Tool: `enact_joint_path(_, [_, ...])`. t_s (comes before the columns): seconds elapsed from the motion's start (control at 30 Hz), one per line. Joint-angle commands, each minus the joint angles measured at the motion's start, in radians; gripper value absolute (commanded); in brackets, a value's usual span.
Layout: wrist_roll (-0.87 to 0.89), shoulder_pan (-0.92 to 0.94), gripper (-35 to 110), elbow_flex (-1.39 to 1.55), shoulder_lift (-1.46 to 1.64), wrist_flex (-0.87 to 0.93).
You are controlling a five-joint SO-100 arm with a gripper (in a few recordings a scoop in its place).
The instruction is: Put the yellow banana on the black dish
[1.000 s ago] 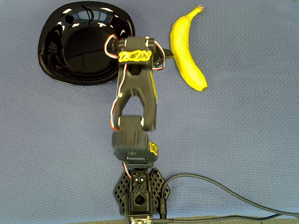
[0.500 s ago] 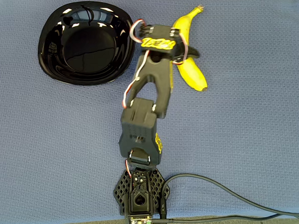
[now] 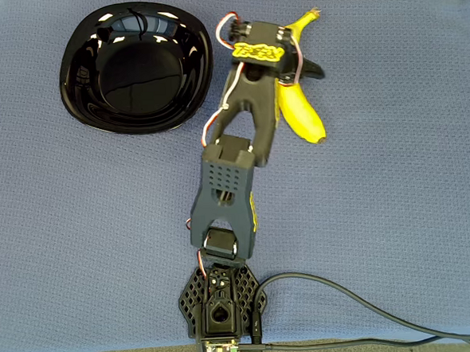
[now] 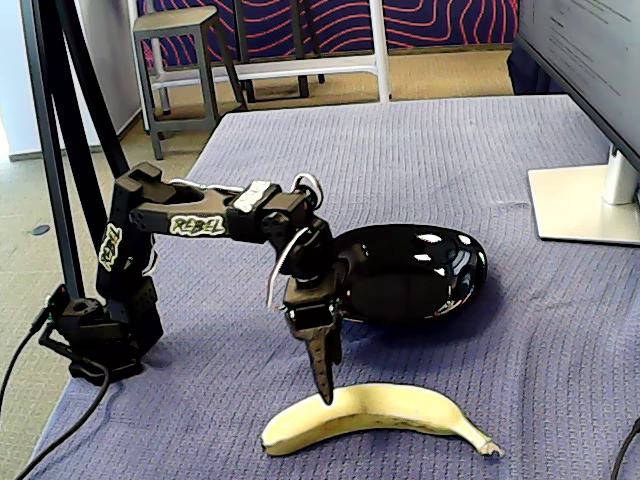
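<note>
I see the yellow banana (image 3: 299,112) (image 4: 385,415) lying flat on its side on the blue-covered counter (image 3: 395,182), right of the black dish (image 3: 136,66) in the overhead view and apart from it. It is a single curved fruit, bright yellow, stem end at the far side, dark tip at the near side. Its middle is partly covered from above. I see the black dish sitting upright: glossy, shallow, rounded-square outline with a round inner well, reflecting light. In the fixed view the dish (image 4: 415,270) lies behind the banana.

arm extended, tool (image 4: 326,385) pointing down
</note>
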Motion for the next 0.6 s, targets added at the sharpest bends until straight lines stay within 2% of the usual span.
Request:
enact_joint_path(0.0, [0.032,-0.025,43,-0.095,-0.028,0.008])
enact_joint_path(0.57, [0.025,-0.017,40,-0.186,-0.143,-0.009])
